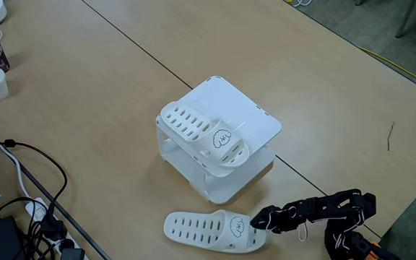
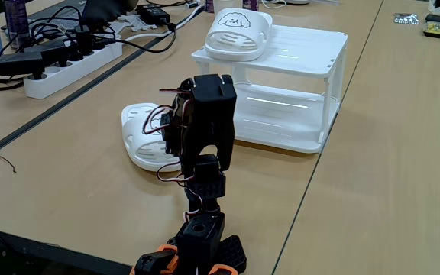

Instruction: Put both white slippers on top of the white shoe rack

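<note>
Tool (image 1: pixel 260 219) in a fixed view: at the strap end of the second white slipper (image 1: pixel 211 230), touching or just about; can't tell whether the jaws are apart or clamped, too dark and small. That slipper lies flat on the bench (image 1: pixel 85 108) near the front edge, just beside the white shoe rack (image 1: pixel 255 119). First white slipper (image 1: pixel 204 133) already sits on the rack top, along its left side, leaving the right part of the top bare, likely room kept for the second one. Count: two slippers, one rack, one arm. Other fixed view: arm (image 2: pixel 205 126) stands in front and hides the tool; floor slipper (image 2: pixel 140 137) pokes out to its left, toe end visible. Rack slipper (image 2: pixel 237 34) on the top tier's far-left corner, rack (image 2: pixel 296 92) two tiers, lower tier holds nothing. Judgement: half done, grasp on slipper two in progress.
</note>
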Robot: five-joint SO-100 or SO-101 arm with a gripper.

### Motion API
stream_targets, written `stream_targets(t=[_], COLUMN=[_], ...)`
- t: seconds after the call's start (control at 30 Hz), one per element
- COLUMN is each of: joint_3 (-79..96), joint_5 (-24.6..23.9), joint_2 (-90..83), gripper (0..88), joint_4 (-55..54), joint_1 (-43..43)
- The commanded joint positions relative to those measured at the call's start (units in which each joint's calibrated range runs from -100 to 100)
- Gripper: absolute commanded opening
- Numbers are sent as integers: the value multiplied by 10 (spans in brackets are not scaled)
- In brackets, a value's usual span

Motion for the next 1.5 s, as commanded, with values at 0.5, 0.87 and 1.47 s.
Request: stream_targets(t=[0.5, 0.87, 1.47], joint_3=[93, 63, 0], joint_5=[4, 4, 4], joint_2=[-122, -157, -123], gripper=[13, 99, 208], joint_4=[-46, -46, -68], joint_1=[-37, -57, -81])
